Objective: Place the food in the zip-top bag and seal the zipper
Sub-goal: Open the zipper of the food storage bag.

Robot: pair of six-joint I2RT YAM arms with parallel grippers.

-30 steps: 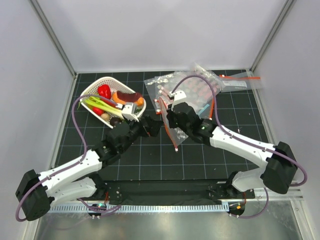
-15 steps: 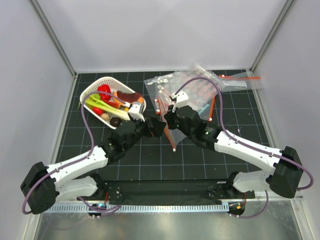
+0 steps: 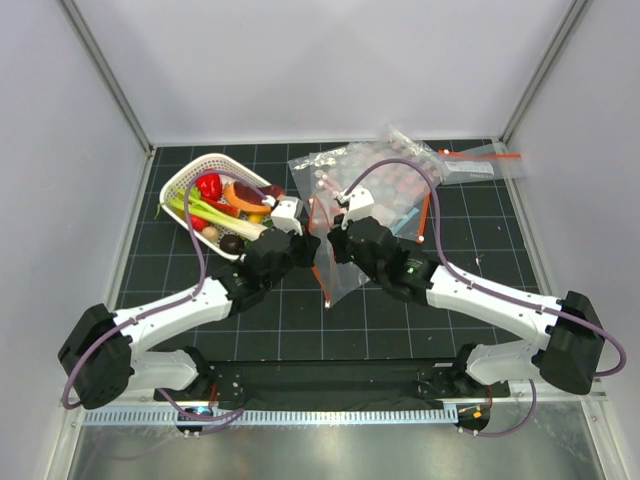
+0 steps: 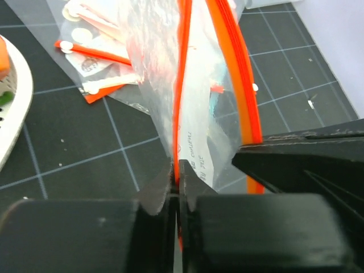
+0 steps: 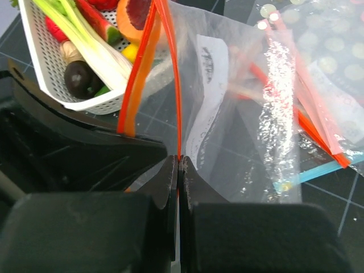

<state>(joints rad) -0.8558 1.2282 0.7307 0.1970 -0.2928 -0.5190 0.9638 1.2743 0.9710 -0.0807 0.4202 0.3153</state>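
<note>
The clear zip-top bag (image 3: 335, 268) hangs upright between both arms, its mouth parted. My left gripper (image 3: 306, 247) (image 4: 177, 170) is shut on one orange-red zipper (image 4: 181, 85) strip. The second strip (image 4: 245, 85) bows away to the right, and my right gripper (image 3: 328, 240) (image 5: 178, 162) is shut on it (image 5: 176, 85). No food shows in the bag. The food lies in the white basket (image 3: 182, 180): a green-and-white stalk (image 5: 94, 42), a watermelon wedge (image 5: 98, 21) and a red fruit (image 3: 209, 185).
More clear bags (image 3: 400, 178) with orange-red strips lie in a pile behind the held bag, one reaching toward the back right corner (image 3: 480, 157). The basket also holds a dark round piece (image 5: 79, 77) and an orange piece (image 3: 243, 195). White walls enclose the black gridded mat (image 3: 300, 320).
My left gripper has lowered slightly at the bag's mouth and shut on a zipper strip. The right gripper stayed shut on its strip, and the bag's lower edge shifted left.
</note>
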